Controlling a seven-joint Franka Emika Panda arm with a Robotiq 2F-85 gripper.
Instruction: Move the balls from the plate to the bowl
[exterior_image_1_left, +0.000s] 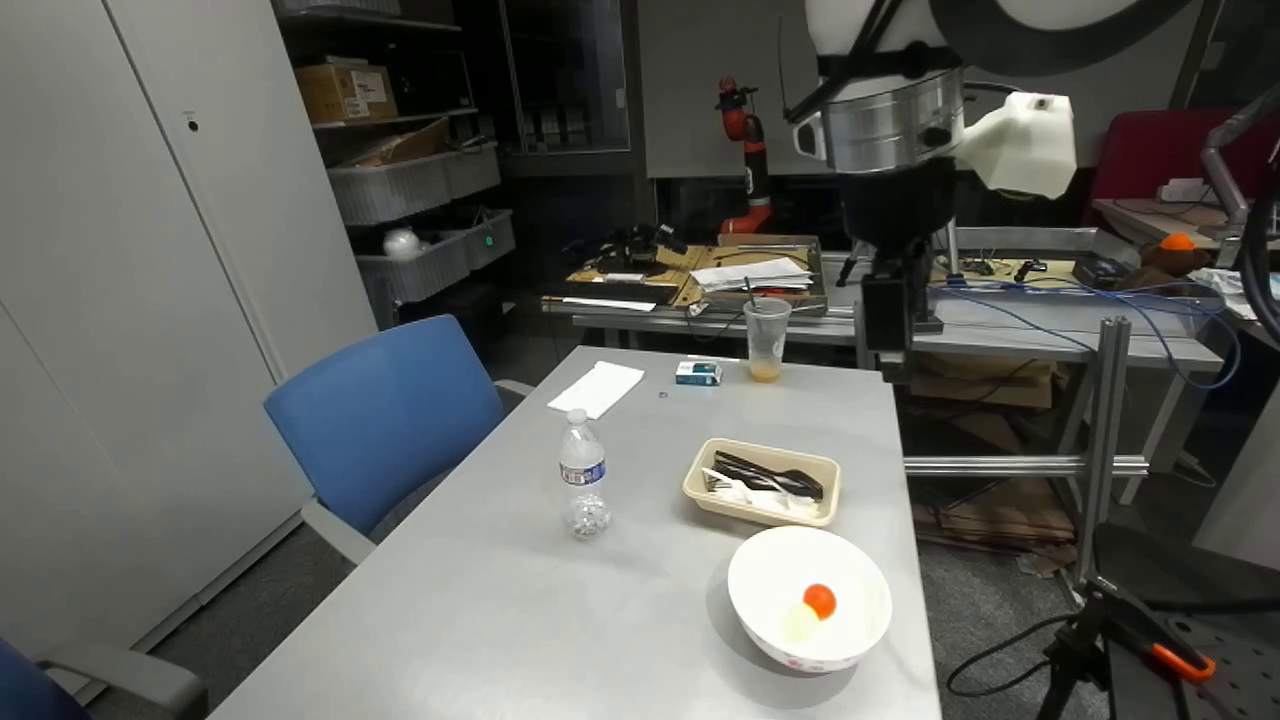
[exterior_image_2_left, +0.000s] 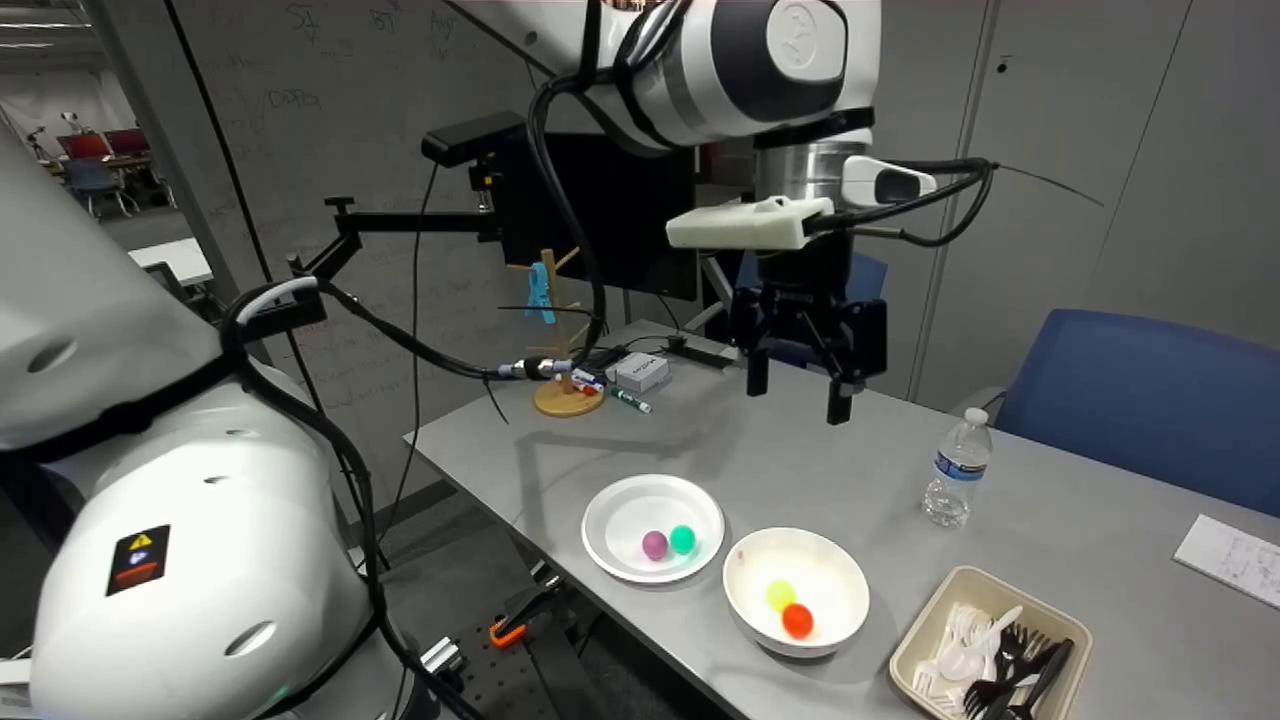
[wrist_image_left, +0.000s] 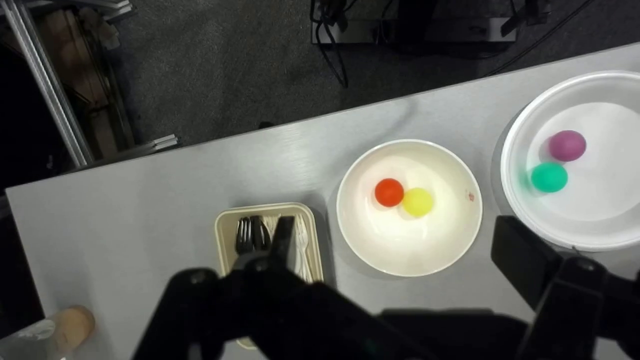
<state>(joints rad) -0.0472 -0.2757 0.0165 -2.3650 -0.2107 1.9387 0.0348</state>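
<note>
A purple-pink ball (wrist_image_left: 567, 145) and a green ball (wrist_image_left: 549, 177) lie close together on the round white plate (wrist_image_left: 600, 227). Inside the white bowl (wrist_image_left: 410, 255), beside the plate, an orange-red ball (wrist_image_left: 389, 192) rests against a yellow ball (wrist_image_left: 419, 202). My gripper (exterior_image_2_left: 798, 392) hangs well above the table, jaws wide apart and holding nothing. Seen from the wrist, the gap of the gripper (wrist_image_left: 397, 232) spans the bowl below. In an exterior view the bowl (exterior_image_1_left: 790, 640) shows with the orange-red ball (exterior_image_1_left: 819, 601), while the plate is outside that view.
A cream rectangular dish (exterior_image_2_left: 905, 655) of black and white plastic cutlery stands beside the bowl. Farther along are a water bottle (exterior_image_2_left: 958, 470) and a plastic cup (exterior_image_1_left: 767, 335). A wooden stand (exterior_image_2_left: 567, 400) with markers and a small box (exterior_image_2_left: 640, 372) sits beyond the plate.
</note>
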